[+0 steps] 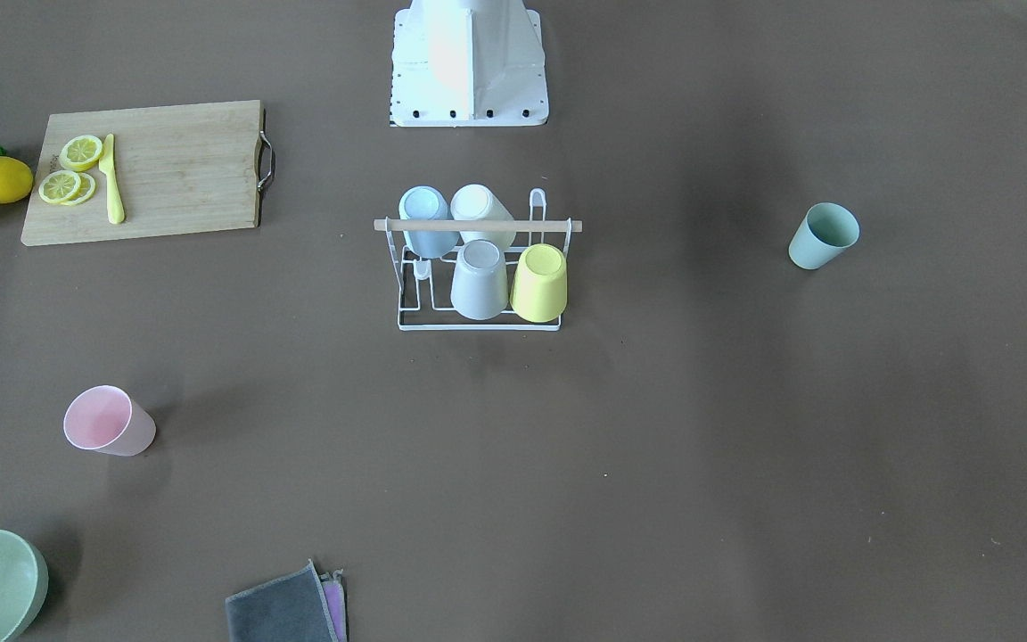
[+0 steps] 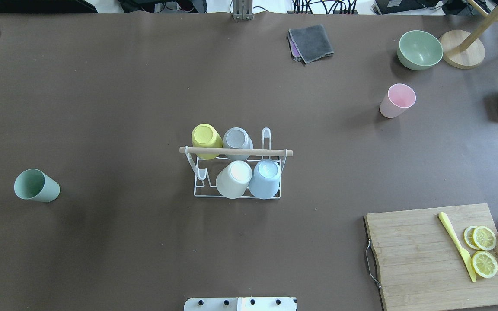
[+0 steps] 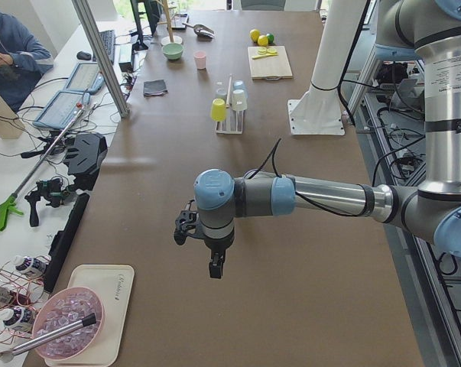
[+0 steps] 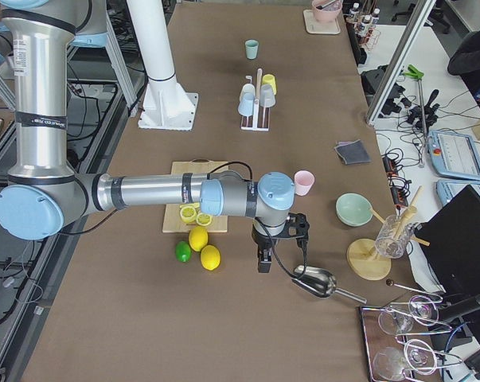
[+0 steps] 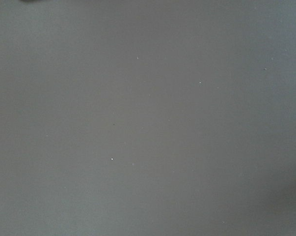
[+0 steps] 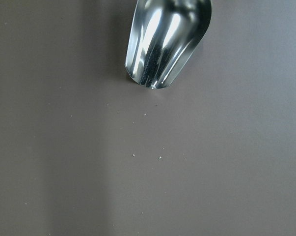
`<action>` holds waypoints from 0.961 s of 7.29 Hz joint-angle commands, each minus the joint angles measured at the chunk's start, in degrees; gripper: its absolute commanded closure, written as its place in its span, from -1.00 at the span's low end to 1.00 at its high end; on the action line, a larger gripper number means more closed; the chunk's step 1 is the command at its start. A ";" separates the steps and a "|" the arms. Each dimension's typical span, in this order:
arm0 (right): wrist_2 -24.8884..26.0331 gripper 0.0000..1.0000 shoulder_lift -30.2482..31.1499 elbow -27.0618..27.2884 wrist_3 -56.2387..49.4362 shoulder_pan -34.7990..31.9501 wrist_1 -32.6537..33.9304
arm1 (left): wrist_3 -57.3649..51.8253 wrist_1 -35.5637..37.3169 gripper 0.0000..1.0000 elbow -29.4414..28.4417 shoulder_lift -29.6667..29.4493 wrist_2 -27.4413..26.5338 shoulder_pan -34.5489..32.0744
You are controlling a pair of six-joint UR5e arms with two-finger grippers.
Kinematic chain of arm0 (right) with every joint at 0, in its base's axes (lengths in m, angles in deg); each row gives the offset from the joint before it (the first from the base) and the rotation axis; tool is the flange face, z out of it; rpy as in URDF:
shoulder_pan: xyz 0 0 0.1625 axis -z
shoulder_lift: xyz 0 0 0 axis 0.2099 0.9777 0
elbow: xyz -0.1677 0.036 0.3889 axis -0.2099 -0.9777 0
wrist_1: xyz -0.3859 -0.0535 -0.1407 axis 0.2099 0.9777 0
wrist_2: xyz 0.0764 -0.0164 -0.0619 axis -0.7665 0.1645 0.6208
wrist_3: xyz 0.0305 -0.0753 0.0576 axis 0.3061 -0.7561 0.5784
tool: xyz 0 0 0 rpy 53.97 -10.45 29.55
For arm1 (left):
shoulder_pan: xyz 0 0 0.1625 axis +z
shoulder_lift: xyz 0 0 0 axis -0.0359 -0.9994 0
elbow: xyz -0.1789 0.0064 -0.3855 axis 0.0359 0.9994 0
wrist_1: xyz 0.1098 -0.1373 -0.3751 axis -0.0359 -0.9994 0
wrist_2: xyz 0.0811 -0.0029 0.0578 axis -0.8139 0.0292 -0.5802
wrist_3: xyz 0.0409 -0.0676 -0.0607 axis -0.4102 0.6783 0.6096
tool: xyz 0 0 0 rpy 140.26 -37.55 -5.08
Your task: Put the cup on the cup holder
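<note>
Left gripper hangs over bare desk, can't tell if its fingers are released or clenched. Teal cup loose at left. Cup holder mid-desk, four cups inverted on it. Pink cup loose at right. Right gripper is beyond it, fingers likewise unclear. Best bet: grip a loose cup by its wall, flip it mouth-down, lower straight onto a free prong.

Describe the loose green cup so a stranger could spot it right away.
Start at the white wire cup holder in the middle of the table. Far out on the robot's left stands the green cup, upright and alone. The holder's four cups are upside down, and the pink cup sits on the opposite side.
</note>
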 commanded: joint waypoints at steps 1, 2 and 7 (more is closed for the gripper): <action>0.01 -1.00 -0.03 0.02 0.08 0.00 -0.03 | 0.03 0.13 -0.96 -0.03 0.00 -0.13 0.07; 0.01 -1.00 -0.03 0.02 0.08 0.00 -0.03 | 0.03 0.22 -0.96 0.06 0.09 -0.04 0.07; 0.01 -1.00 -0.03 0.11 0.17 0.00 -0.03 | -0.32 0.13 -0.96 -0.30 0.88 -0.39 -0.19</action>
